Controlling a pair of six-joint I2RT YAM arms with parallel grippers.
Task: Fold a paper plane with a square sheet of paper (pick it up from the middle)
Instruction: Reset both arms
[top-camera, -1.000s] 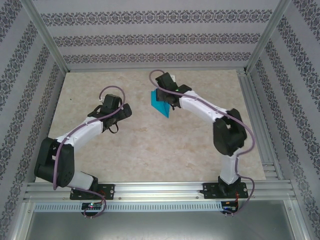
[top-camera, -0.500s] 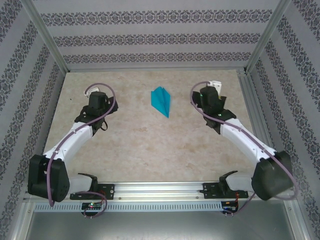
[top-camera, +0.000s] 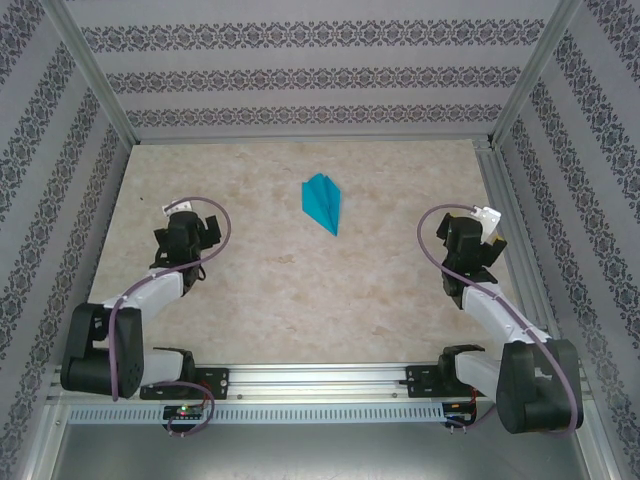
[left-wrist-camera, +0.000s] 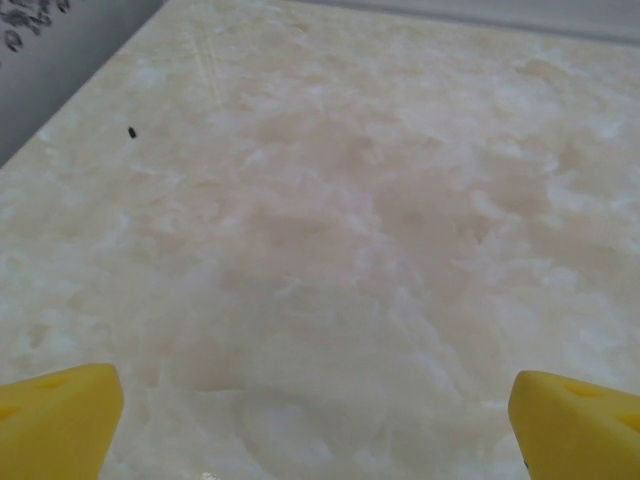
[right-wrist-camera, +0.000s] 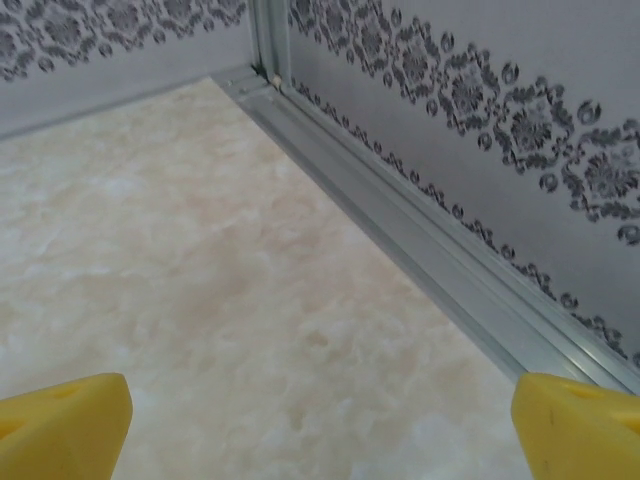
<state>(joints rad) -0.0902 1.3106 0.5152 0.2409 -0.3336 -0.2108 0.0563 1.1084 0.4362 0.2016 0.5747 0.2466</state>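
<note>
The paper plane (top-camera: 322, 203), one teal-blue pointed dart, lies flat on the table (top-camera: 300, 290) in the overhead view. It sits toward the far side and about midway across, with its tip aimed at the near right. Two arms stand in that view, one per side, both folded back near their bases. The left tool (top-camera: 195, 232) hangs over the table's left part and the right tool (top-camera: 478, 242) near its right edge. Each is well apart from the plane, and from above I cannot tell how wide their jaws stand.

In the left wrist view, two yellow fingertips (left-wrist-camera: 55, 415) sit in the bottom corners, spread wide, with only marbled table between them. One small dark speck (left-wrist-camera: 132, 131) marks the surface toward the far left.

In the right wrist view, two yellow fingertips (right-wrist-camera: 60, 420) again sit at the bottom corners, spread wide and pinching nothing. One metal rail (right-wrist-camera: 420, 240) runs along the table's edge below a grey wall (right-wrist-camera: 480, 110) printed with a dark floral band.
</note>
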